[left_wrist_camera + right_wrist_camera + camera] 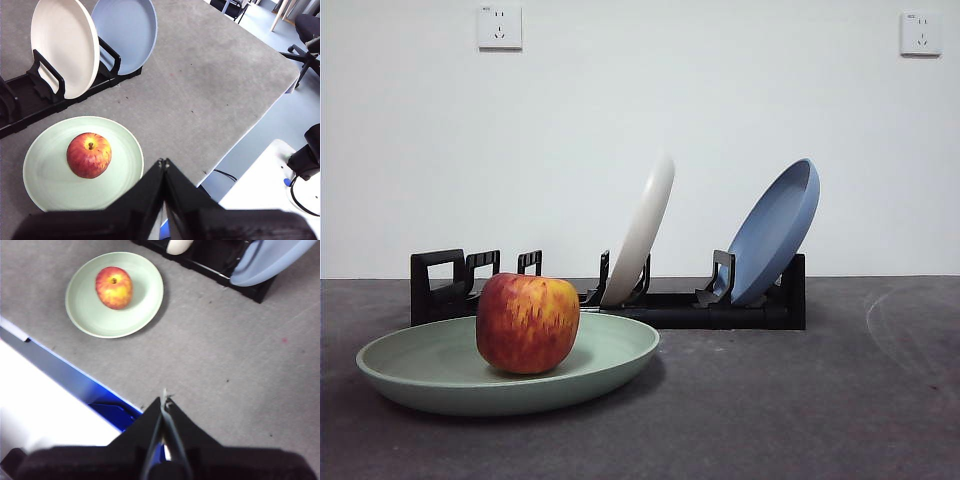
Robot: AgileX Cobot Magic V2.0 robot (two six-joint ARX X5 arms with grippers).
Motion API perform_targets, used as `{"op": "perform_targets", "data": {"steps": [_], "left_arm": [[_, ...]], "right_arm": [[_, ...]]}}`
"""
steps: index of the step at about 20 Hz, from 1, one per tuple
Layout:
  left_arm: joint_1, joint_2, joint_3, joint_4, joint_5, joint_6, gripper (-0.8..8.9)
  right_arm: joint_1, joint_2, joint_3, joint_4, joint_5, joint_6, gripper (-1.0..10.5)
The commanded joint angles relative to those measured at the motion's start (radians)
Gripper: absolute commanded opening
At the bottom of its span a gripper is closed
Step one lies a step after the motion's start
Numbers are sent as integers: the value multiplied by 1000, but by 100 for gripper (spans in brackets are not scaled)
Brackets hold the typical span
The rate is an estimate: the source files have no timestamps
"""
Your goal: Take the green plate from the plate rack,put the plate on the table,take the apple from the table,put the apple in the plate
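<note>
On the near left of the flat dark grey, mottled table (800,400) we see the wide, shallow, pale mint-green plate (610,358) lying flat, and the red apple with yellow-orange streaks (527,322) sits upright inside it, a little right of the plate's middle in the front view, stem up as the wrist views show. Just behind the plate, farther from us, stands the long, low black plate rack with upright loop-shaped dividers (670,308); its square handle is at the left end. Two plates lean in its slots: a cream-white round plate (642,232) near the middle and a blue round plate (775,232) at the right end, both tilted to the right. The slots at the left end hold nothing. We find neither arm in the front view. In its own wrist view the left gripper (163,162) hangs above the near edge of the table, just beside the green plate, its two black jaws pressed together on nothing. The right gripper (164,399) is likewise closed and empty, well apart from the plate and the apple. Two white wall sockets (500,27) sit high on the pale wall behind.
</note>
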Motion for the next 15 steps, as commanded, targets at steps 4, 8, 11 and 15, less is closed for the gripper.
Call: {"op": "perform_targets", "data": {"steps": [4,8,11,15], "left_arm": [[-2,38,-5,1,-6,12,-3],[-2,90,-5,1,-6,12,-4],[31,105,-5,2,-5,12,-4],[274,60,-6,36,134,15,-4]], "right_arm": [[3,12,-8,-23,11,4,2],[3,14,-8,-23,14,4,2],[3,14,-8,-23,14,4,2],[3,14,-8,-23,14,4,2]]}}
